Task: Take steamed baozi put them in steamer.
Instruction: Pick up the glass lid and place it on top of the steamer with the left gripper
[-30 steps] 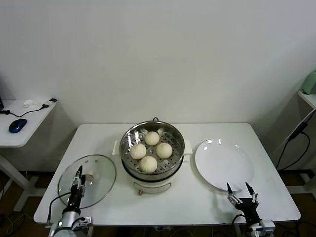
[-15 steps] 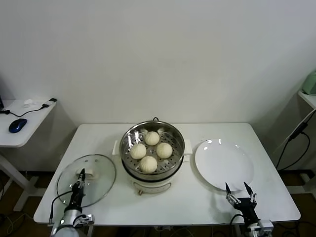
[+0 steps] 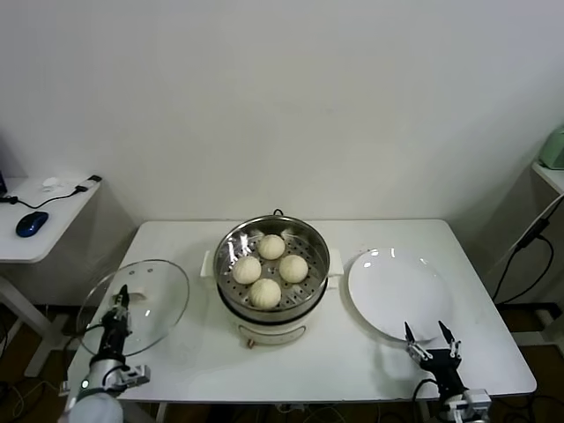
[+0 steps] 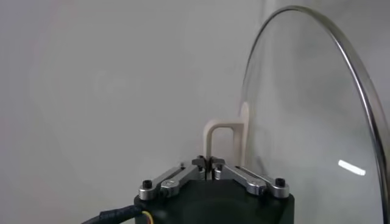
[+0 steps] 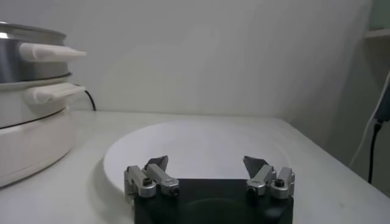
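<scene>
While left gripper (image 4: 208, 162) clamps glass lid (image 3: 134, 306) handle | right gripper (image 3: 428, 334) spread, arms cropped.

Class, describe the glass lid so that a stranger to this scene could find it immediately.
Start at the steamer in the middle of the white table. Look to its left, at the table's edge, where the left gripper holds up the glass lid. Unlike the white plate, it is transparent, metal-rimmed and tilted.

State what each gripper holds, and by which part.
The left gripper is shut on the glass lid, pinching its white handle. The right gripper is open near the plate, holding nothing.
</scene>
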Controlling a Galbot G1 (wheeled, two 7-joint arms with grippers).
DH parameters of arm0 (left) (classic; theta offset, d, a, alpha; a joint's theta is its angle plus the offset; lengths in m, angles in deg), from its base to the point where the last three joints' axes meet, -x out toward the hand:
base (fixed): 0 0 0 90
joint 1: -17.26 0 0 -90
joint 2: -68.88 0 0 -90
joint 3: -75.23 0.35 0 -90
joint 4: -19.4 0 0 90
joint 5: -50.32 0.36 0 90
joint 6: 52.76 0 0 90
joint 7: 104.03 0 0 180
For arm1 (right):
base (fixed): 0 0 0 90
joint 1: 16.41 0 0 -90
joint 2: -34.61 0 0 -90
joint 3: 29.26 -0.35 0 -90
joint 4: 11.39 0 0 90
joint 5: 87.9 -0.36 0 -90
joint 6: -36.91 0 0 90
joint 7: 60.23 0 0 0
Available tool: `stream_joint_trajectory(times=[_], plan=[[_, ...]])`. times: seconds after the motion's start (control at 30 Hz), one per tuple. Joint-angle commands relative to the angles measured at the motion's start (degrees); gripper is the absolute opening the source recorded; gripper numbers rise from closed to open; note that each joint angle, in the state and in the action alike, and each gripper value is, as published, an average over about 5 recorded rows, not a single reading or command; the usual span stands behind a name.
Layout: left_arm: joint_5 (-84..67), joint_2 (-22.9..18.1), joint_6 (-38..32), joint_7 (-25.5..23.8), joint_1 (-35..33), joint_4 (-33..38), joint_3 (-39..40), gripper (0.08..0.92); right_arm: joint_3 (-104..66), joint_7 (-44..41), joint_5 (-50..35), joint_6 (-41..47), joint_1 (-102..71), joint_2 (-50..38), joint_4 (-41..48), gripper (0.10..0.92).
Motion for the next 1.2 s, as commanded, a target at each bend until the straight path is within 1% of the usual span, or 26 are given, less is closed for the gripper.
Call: stream_joint_trajectory(times=[0.03,0.13,0.27,0.4,0.53,0.7,0.87,1.03,1.2], plan=[[-6.4,2.8,4.7,-9.3,-3.0,14.1,-1.7,0.131,-0.3,2.4,3.4,1.5,-0.1,0.1,-1.7,0.823],[-8.2,5.3,9.1,-13.5,-3.6,20.2,-2.2,0.131,-0.5,2.8,4.3,1.7,-0.2,0.2,-2.4,0.823],[-8.1,7.3,14.2,-17.1,-2.5,26.3,-0.1,0.131,-0.3,2.7,4.5,2.0,-0.5,0.2,-3.3,0.823],[-2.9,7.1,18.1,-18.7,0.0,29.7,6.3,0.131,0.0,2.3,4.7,2.0,-0.7,0.2,-3.7,0.823],[2.3,5.6,23.4,-20.1,2.6,31.5,16.0,0.131,0.5,2.1,4.7,1.9,-0.7,0.2,-3.6,0.823],[9.4,1.0,29.7,-21.5,6.4,31.3,28.4,0.131,0.9,1.8,4.7,1.7,-0.3,0.3,-2.9,0.823],[15.5,-4.7,33.0,-24.4,10.8,29.1,37.9,0.131,1.1,1.6,4.5,1.1,-0.2,0.2,-2.2,0.823],[19.4,-10.1,35.8,-25.5,15.6,23.4,42.8,0.131,0.9,1.9,4.0,0.4,-0.1,0.0,-1.3,0.823],[23.6,-15.0,36.4,-25.4,18.0,18.1,45.6,0.131,0.8,2.0,3.1,-0.1,-0.1,-0.1,-0.9,0.823]])
